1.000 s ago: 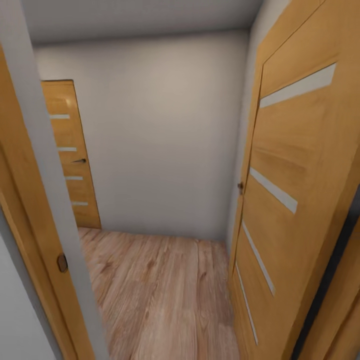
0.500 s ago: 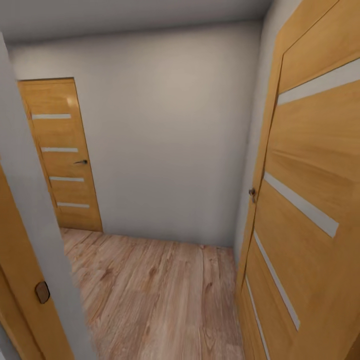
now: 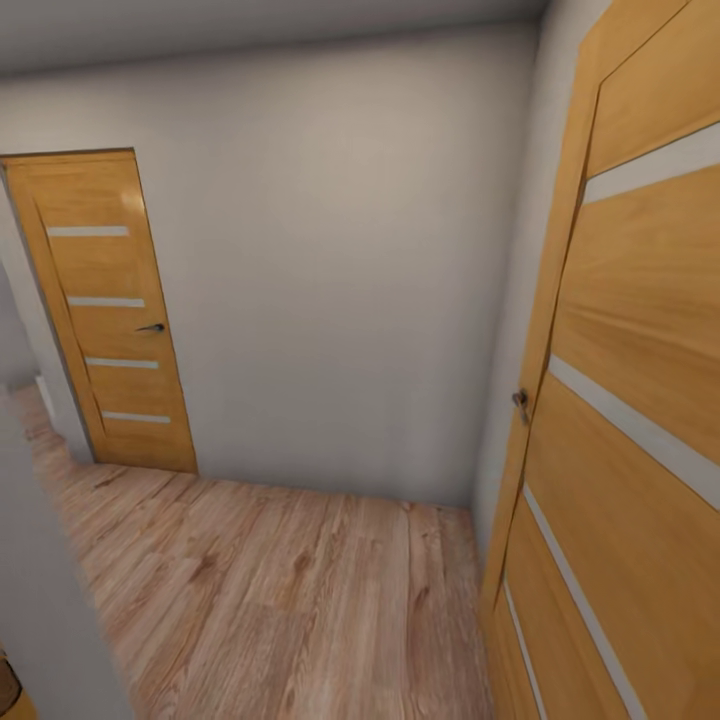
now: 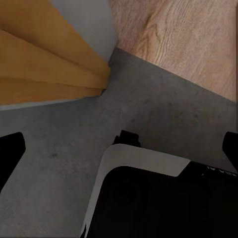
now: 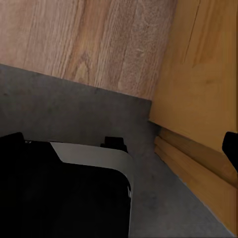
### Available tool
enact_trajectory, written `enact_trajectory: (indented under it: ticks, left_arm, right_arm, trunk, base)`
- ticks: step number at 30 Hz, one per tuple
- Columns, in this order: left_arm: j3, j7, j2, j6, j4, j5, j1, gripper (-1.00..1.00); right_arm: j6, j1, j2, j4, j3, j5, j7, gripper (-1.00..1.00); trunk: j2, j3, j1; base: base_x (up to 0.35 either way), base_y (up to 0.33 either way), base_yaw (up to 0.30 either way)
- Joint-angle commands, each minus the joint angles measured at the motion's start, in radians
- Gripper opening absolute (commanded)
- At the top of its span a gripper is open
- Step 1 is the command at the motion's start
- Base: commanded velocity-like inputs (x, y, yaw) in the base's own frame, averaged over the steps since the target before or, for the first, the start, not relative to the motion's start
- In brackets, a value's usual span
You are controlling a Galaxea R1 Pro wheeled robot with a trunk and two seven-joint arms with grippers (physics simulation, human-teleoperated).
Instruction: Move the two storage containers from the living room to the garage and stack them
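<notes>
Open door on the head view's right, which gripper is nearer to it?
Right. The right gripper hangs low beside the door; the left gripper is across the base, by the opposite frame.

**A small hallway between wooden doors**

A plain grey-white wall (image 3: pixel 340 270) fills the view ahead, under a shadowed ceiling (image 3: pixel 200 25) at 12 o'clock. At 9 o'clock a closed honey-brown door (image 3: pixel 105 320) with pale horizontal strips and a dark lever handle is set in that wall. At 3 o'clock a second door (image 3: pixel 640 400) of the same make stands close, with a small dark knob at its edge. Light wood-plank flooring (image 3: pixel 290 600) spreads toward 6 o'clock. In the wrist views, dark grey speckled concrete (image 4: pixel 163 104) meets the planks along a straight edge.
</notes>
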Motion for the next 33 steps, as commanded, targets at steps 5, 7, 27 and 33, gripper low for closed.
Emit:
enact_trajectory:
  ticks: [5, 7, 27, 33]
  left_arm:
    - [-0.004, 0.002, 0.000, -0.005, 0.001, 0.007, -0.001, 1.00]
    - [-0.004, 0.002, 0.000, -0.005, 0.001, 0.007, -0.001, 1.00]
    - [-0.004, 0.002, 0.000, -0.006, 0.000, 0.007, -0.001, 1.00]
    - [-0.004, 0.002, 0.000, -0.006, 0.000, 0.007, -0.001, 1.00]
  right_arm:
    - [-0.006, -0.001, 0.000, 0.003, 0.009, -0.009, -0.001, 1.00]
    - [-0.006, -0.001, 0.000, 0.003, 0.009, -0.009, -0.001, 1.00]
    - [-0.006, -0.001, 0.000, 0.003, 0.009, -0.009, 0.000, 1.00]
    - [-0.006, -0.001, 0.000, 0.003, 0.009, -0.009, 0.000, 1.00]
  trunk:
    - [-0.001, -0.001, 0.001]
    - [-0.001, -0.001, 0.001]
    - [-0.001, -0.001, 0.001]
    - [-0.001, -0.001, 0.001]
  base:
    - [0.210, 0.000, 0.000]
    - [0.037, 0.000, 0.000]
    - [0.002, 0.040, 0.000]
    - [0.061, 0.000, 0.000]
